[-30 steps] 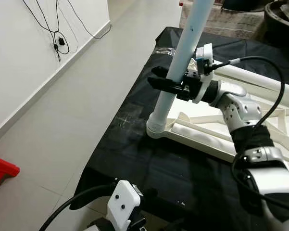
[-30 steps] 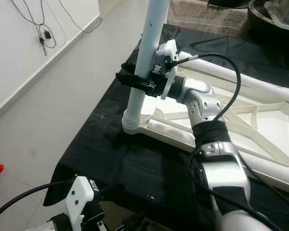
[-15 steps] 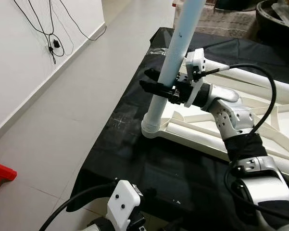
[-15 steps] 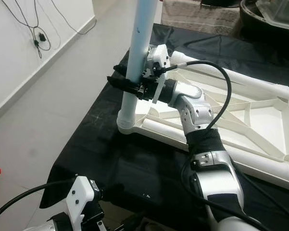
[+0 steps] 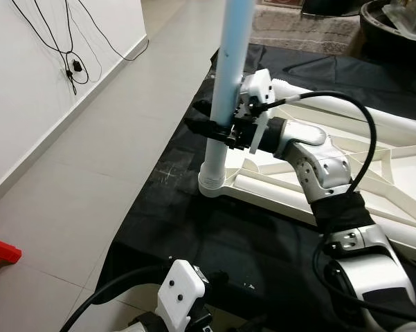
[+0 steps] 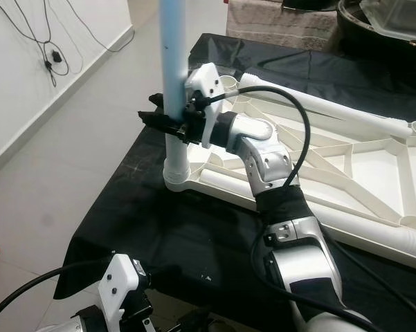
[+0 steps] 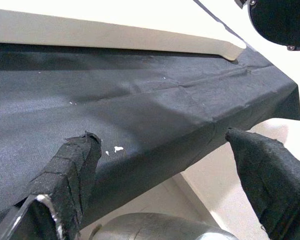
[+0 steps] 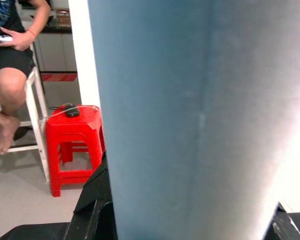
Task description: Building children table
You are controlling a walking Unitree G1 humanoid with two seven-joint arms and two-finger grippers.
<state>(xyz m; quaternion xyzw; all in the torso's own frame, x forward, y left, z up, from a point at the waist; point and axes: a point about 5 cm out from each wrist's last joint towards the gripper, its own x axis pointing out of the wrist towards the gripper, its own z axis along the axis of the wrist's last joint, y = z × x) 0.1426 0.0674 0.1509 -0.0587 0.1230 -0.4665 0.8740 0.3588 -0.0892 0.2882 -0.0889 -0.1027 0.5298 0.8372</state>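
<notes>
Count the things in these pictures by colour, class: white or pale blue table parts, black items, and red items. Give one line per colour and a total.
White or pale blue: 4, the upright table leg, two loose legs and the tabletop frame
Black: 1, the black cloth
Red: 1, the red stool
Total: 6

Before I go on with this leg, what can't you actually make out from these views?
- Table leg: its top is cut off by the upper edge in both eye views.
- Corner socket: how deep the leg sits is hidden inside it.
- Right gripper: the far finger is hidden behind the leg.
- Tabletop: its right end runs off the eye views.
- Left gripper: open over black cloth, arm otherwise cropped.
</notes>
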